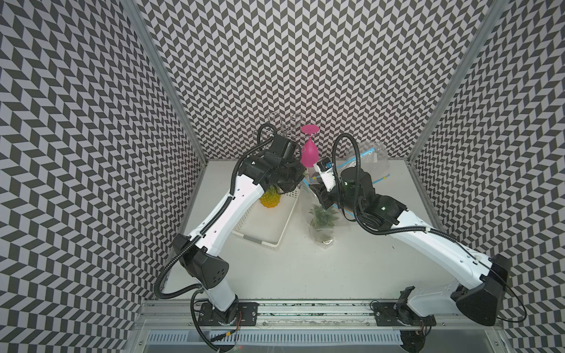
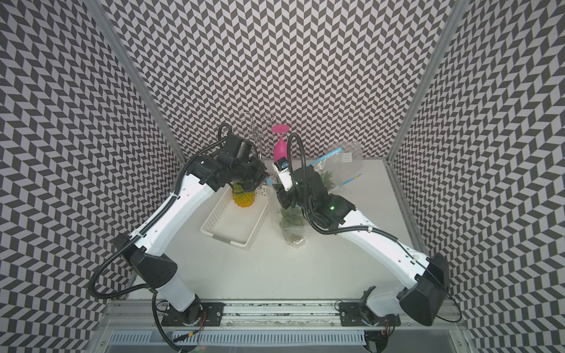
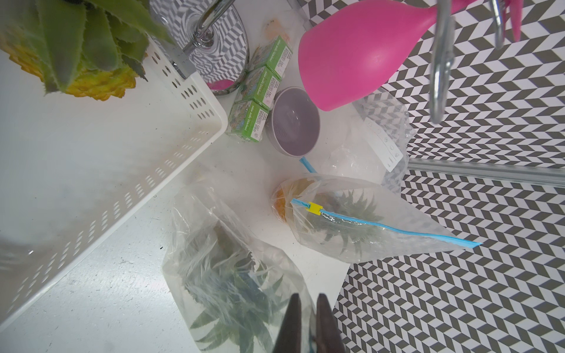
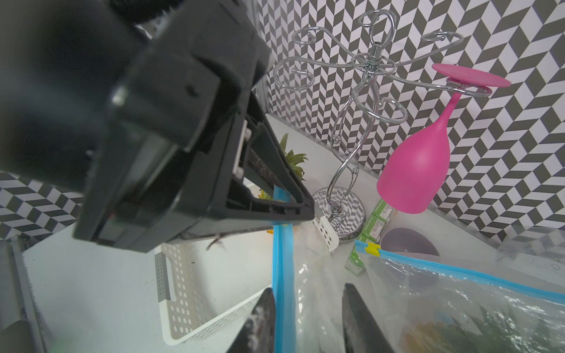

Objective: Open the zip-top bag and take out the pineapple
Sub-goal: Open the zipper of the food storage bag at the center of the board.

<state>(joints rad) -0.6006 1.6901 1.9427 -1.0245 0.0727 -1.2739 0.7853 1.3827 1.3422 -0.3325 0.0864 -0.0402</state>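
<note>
Looks bright and even, lit from overhead; leaves only faint shadows on the white table [image 1: 305, 275]. Stays sharp in both top views, though bends outward at the edges. Shows sheen on the bag [image 3: 214, 238] and pink glass [image 3: 360, 55]. Goes blurred and out of focus on the left gripper [image 4: 305, 211], close to the right wrist lens.

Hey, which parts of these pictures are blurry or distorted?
Right wrist view: the left gripper, pinching the zip-top bag, sits close and soft, while the pink glass is sharp. Left wrist view: the near pineapple blurs. In both top views the wide lens splays the corner posts.
</note>
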